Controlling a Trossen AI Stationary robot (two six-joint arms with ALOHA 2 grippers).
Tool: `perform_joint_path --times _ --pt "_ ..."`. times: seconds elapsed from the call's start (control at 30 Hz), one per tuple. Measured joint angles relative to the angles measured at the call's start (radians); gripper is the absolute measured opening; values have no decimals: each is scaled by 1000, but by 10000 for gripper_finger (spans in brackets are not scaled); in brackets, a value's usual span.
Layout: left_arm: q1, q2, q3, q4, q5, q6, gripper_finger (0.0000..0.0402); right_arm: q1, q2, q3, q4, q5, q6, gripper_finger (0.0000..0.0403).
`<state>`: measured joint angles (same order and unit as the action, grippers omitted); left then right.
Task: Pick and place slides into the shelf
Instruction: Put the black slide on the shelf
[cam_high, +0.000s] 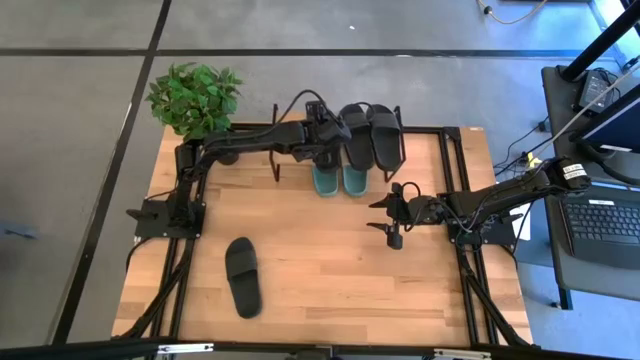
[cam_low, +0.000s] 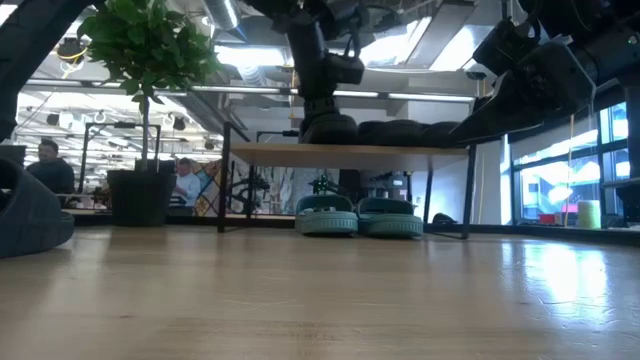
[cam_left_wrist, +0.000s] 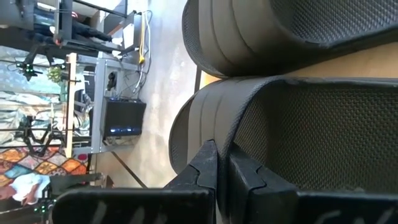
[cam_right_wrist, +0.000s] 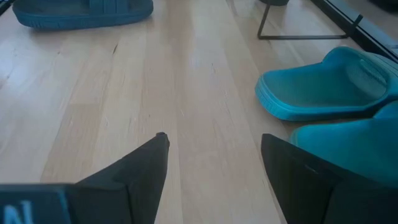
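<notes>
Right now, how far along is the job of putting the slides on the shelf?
Mostly done. The green pair sits under the shelf, and two black slides lie on its top board. In hand: the left gripper is shut on a third black slide on top. Left: one black slide lies on the table. The right gripper waits open beside the shelf.
</notes>
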<state>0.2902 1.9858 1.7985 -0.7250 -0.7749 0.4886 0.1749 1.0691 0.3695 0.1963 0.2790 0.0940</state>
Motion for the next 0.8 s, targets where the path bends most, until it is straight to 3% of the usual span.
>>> perform_joint_path --times 0.23,0.5,0.8 --pt "-2 0 0 2 8 -7 4 0 0 0 0 0 1 256" --pt "-2 0 0 10 -4 -8 58 0 0 0 0 -1 2 256" --pt "-3 0 0 10 -9 1 76 0 0 0 -6 -1 2 256"
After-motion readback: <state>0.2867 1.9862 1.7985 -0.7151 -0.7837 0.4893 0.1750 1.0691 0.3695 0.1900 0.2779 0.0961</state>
